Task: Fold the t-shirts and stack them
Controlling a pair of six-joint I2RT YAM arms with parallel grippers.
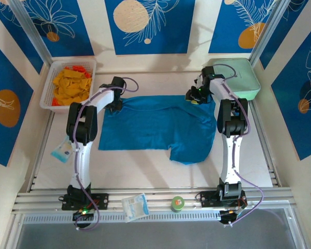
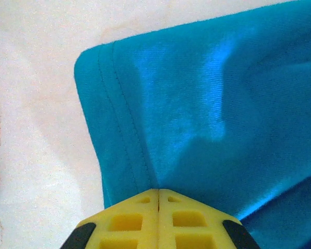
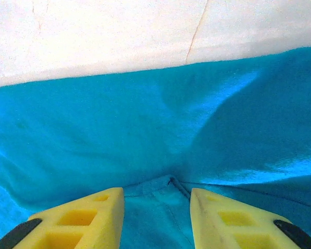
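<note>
One teal-blue t-shirt point(image 1: 155, 127) lies spread flat across the middle of the table, a sleeve hanging toward the near right. My left gripper point(image 1: 115, 104) is at its far left corner, shut on the hemmed edge. In the left wrist view the yellow fingers point(image 2: 129, 220) meet with the t-shirt point(image 2: 197, 104) pinched at the left gripper point(image 2: 159, 190). My right gripper point(image 1: 196, 98) is at the far right corner. Its jaws stand apart in the right wrist view, and a seamed fold of the t-shirt point(image 3: 119, 129) lies loose inside the right gripper point(image 3: 157, 192).
A white basket point(image 1: 46, 88) of orange and yellow cloths sits at the back left. A mint-green case point(image 1: 243, 80) is at the back right. A clear packet point(image 1: 62, 150) lies left of the left arm. Another packet point(image 1: 135, 206) and a small green round object point(image 1: 177, 203) rest on the front rail.
</note>
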